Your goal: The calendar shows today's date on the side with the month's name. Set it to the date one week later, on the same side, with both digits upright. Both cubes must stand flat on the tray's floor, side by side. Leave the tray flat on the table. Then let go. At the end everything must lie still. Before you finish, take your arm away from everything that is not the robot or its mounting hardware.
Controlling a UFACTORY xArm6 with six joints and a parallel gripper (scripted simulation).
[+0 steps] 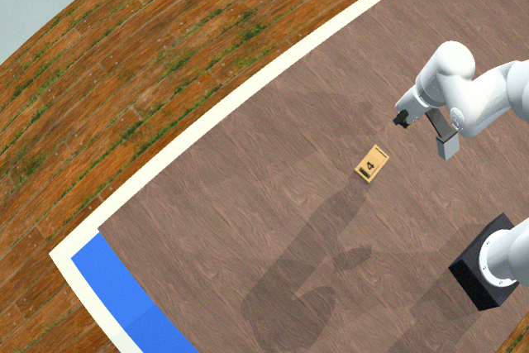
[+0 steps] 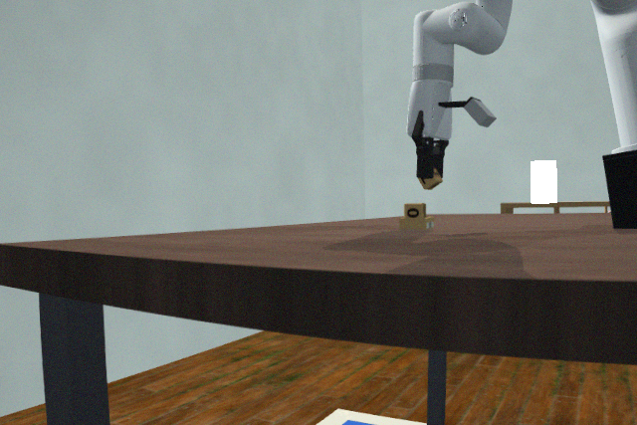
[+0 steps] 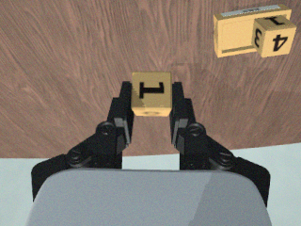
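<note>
The table (image 1: 256,148) (image 2: 257,250) (image 3: 71,47) carries the calendar tray, and above it the arm (image 1: 452,79) (image 2: 437,45) holds one cube.
The tray (image 1: 378,155) (image 2: 407,225) (image 3: 232,37) lies flat, with the seated cube (image 1: 369,166) (image 2: 414,211) (image 3: 277,41) at one end – 4 on top. The gripper (image 1: 404,121) (image 2: 430,177) (image 3: 151,95), raised, is closed on the other cube (image 1: 411,126) (image 2: 432,183) (image 3: 151,90) – this one shows a 1 to the wrist view.

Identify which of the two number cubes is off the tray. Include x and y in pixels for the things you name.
The cube (image 2: 431,181) (image 3: 151,92) gripped between the gripper's (image 2: 430,177) (image 3: 151,94) fingers, raised above the table; the other cube (image 1: 369,165) (image 2: 414,211) (image 3: 275,38) sits in the tray (image 1: 379,153) (image 2: 408,223) (image 3: 230,51).
</note>
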